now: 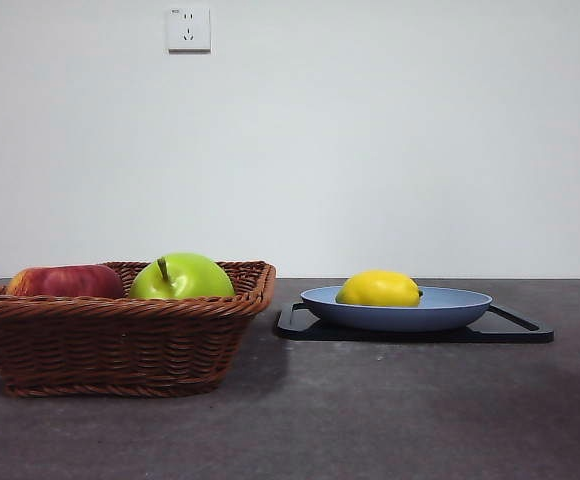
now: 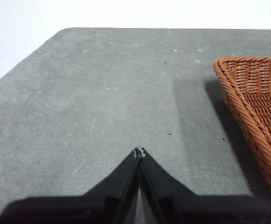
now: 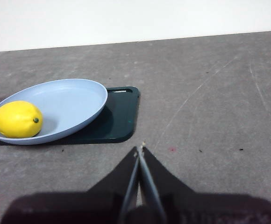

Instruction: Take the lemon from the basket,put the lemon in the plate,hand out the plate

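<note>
The yellow lemon [image 1: 378, 289] lies in the light-blue plate [image 1: 460, 305], which rests on a flat black tray [image 1: 515, 328] right of the basket [image 1: 120, 345]. The right wrist view shows the lemon [image 3: 17, 119] at one side of the plate [image 3: 74, 102]. My right gripper [image 3: 139, 150] is shut and empty, over bare table apart from the plate. My left gripper [image 2: 139, 152] is shut and empty, over bare table beside the basket's corner [image 2: 257, 98]. Neither arm shows in the front view.
A red apple [image 1: 65, 281] and a green apple [image 1: 182, 277] lie in the basket. The black tray [image 3: 119, 116] sticks out from under the plate. The table's far edge and rounded corner [image 2: 65, 31] meet a white wall.
</note>
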